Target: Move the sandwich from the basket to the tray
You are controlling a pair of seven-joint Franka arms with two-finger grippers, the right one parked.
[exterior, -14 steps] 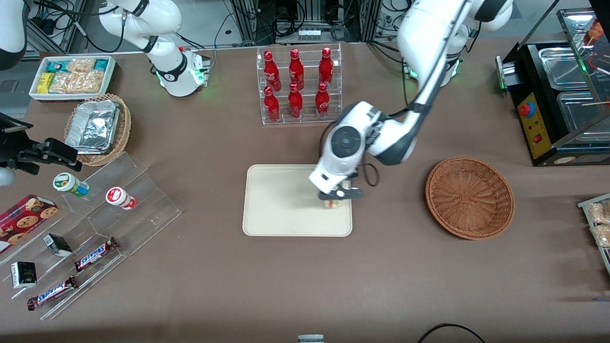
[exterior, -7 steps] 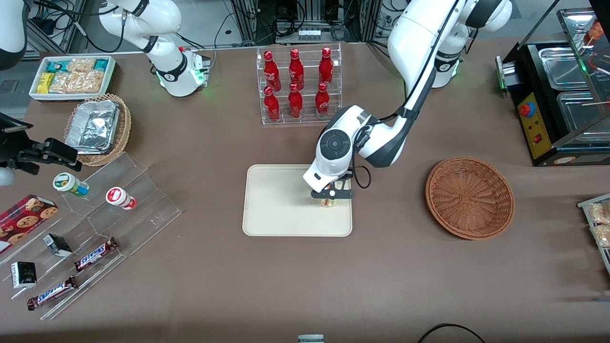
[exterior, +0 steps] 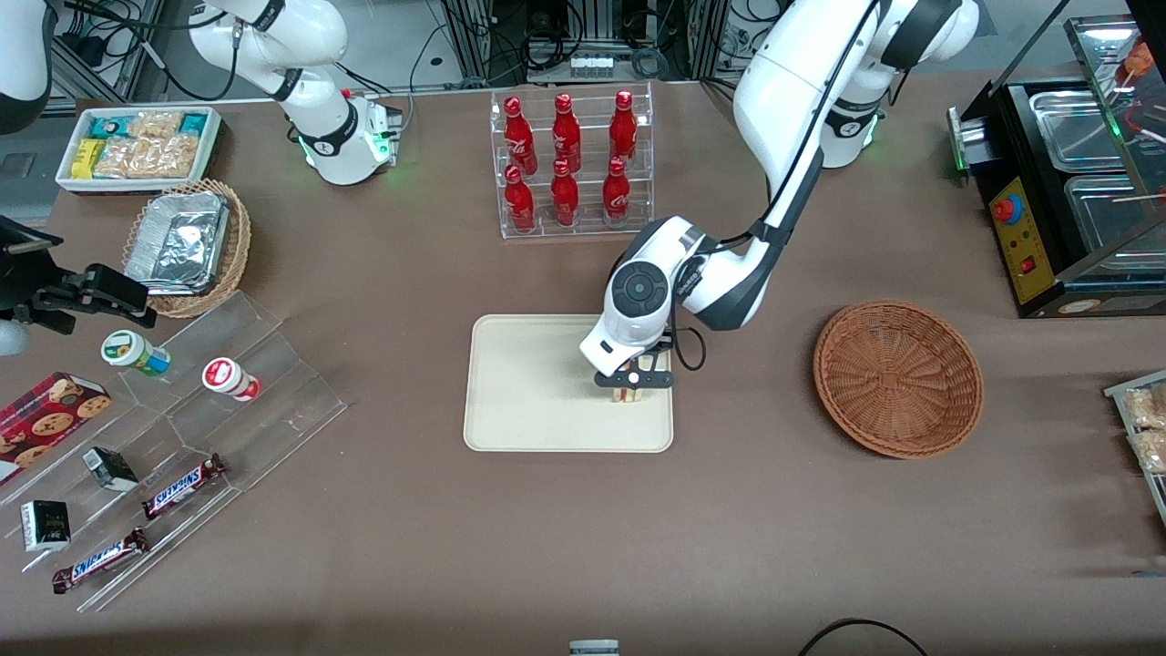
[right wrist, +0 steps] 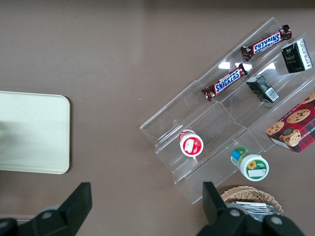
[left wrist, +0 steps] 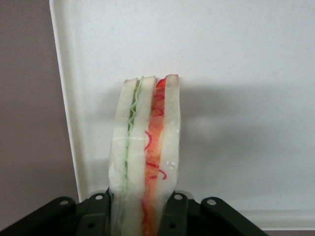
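Sandwich [left wrist: 145,157] stands on edge, pinched between the fingers [left wrist: 173,214] of the gripper [exterior: 635,384] low over the tray [exterior: 528,401]. The basket [exterior: 897,377] sits well apart toward the working arm's end.

Six red bottles [exterior: 565,164], two Snickers bars [exterior: 182,486], one sandwich [left wrist: 145,157].

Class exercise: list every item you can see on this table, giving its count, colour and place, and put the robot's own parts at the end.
sandwich: 1, white, held over tray
tray: 1, cream, table middle
basket: 1, reddish-brown, empty, working arm's end
bottles: 6, red, clear rack
chocolate bars: 2, brown, acrylic steps
cups: 2, lidded, steps
cookie box: 1, red
foil container: 1, silver, in light wicker basket
snack bin: 1, white
gripper: 1, black, shut on sandwich
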